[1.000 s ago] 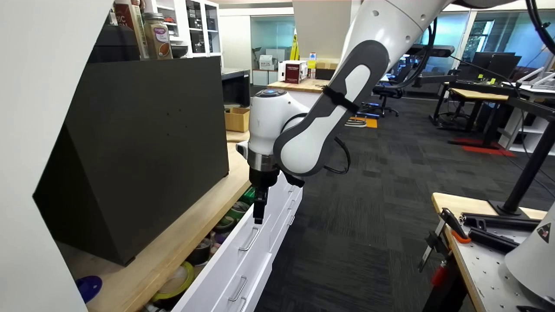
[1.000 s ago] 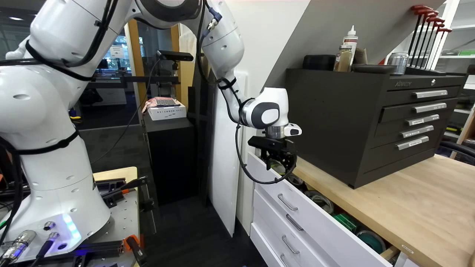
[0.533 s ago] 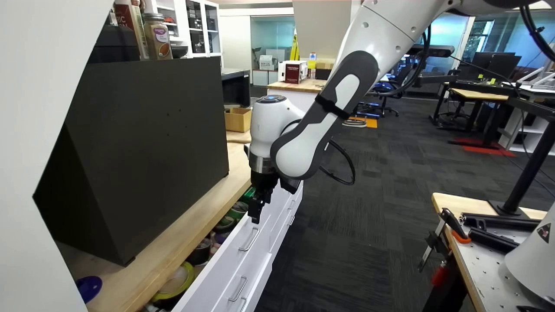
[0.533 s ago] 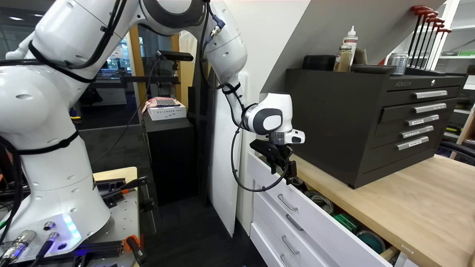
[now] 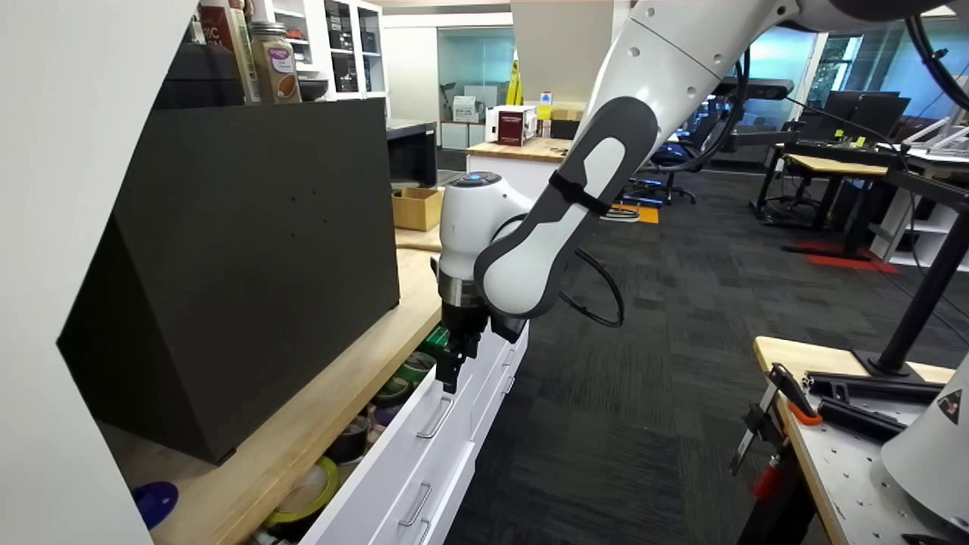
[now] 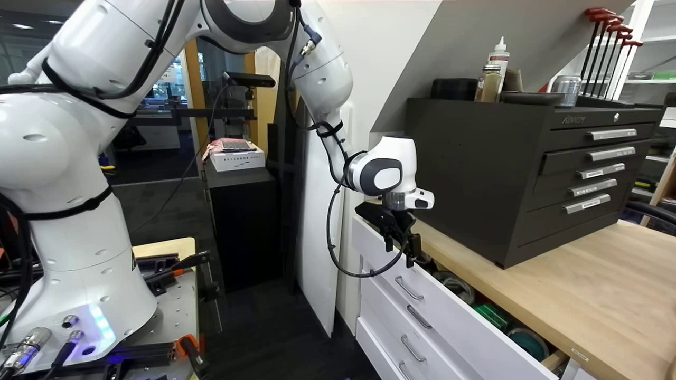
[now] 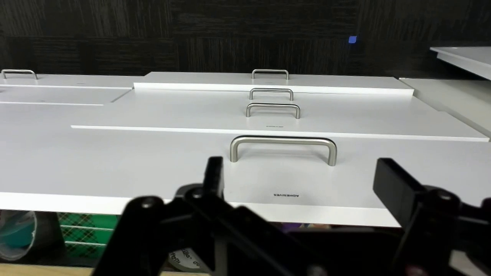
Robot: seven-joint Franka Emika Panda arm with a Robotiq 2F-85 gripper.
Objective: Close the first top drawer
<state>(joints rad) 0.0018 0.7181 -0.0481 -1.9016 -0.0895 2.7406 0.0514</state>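
The first top drawer stands open, its plain white front (image 5: 401, 431) (image 6: 454, 309) (image 7: 153, 165) pulled out from under the wooden counter. Its metal handle (image 7: 284, 141) sits above an upside-down "ADHESIVES" label in the wrist view. Inside lie tape rolls and green packs (image 6: 492, 315) (image 7: 88, 232). My gripper (image 5: 448, 378) (image 6: 400, 256) (image 7: 299, 163) points down at the drawer's upper edge, near the handle. Its two black fingers are wide apart with nothing between them. In the wrist view they overlap the drawer's front and rim. I cannot tell whether they touch it.
A black tool chest (image 5: 257, 265) (image 6: 475, 179) stands on the wooden counter (image 5: 333, 386) (image 6: 591, 279) behind the drawer. Other white drawers with handles (image 7: 273, 105) lie below. A white panel (image 6: 319, 237) stands beside the cabinet. A cable loops from the wrist.
The arm's wrist has moved lower, and the gripper has turned and tilted slightly over the drawer's edge. The drawer has not visibly moved.
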